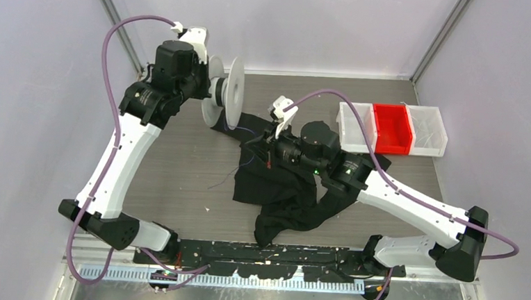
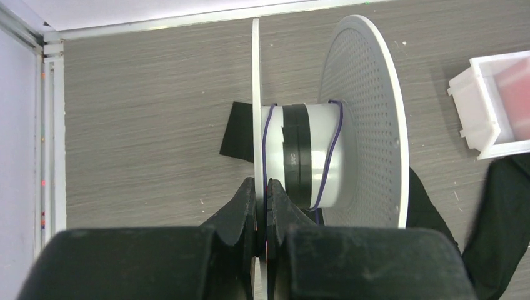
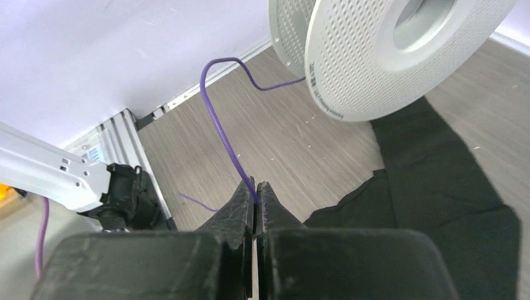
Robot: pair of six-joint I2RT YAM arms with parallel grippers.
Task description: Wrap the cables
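Spool [image 2: 312, 156]: white plastic. Two round flanges pricked with fine holes are joined by a smooth hub with a black band around it. The flanges stand on edge.
Left claw [image 2: 261, 187]: clamped on the thin rim of one spool flange, its black fingers pinching it edge-on.
Cable [image 3: 219, 125]: thin, purple, flexible wire. A few slack turns cross the spool hub, and from the spool it rises in a free arc and drops to the right claw.
Right claw [image 3: 255, 190]: closed on the cable, the strand nipped between its dark, grainy tips, near the spool.
Loose strand [image 1: 222, 182]: fine wire hanging free from the right claw, away from the spool. It is probably the cable's tail, though the top view is too coarse to be sure.
Cloth [image 1: 281, 193]: black, matt, soft and rumpled. One corner lies under the spool and the rest spreads away beneath the right arm.
Counter [image 1: 178, 165]: flat, grey wood-grain, with a bare stretch beside the spool on the left arm's side.
Bins [image 1: 391, 128]: three small plastic boxes in a row, red between two pale ones, well apart from the spool.
Wall rail [image 2: 156, 24]: a metal strip along the counter's edge just behind the spool, leaving little room there.
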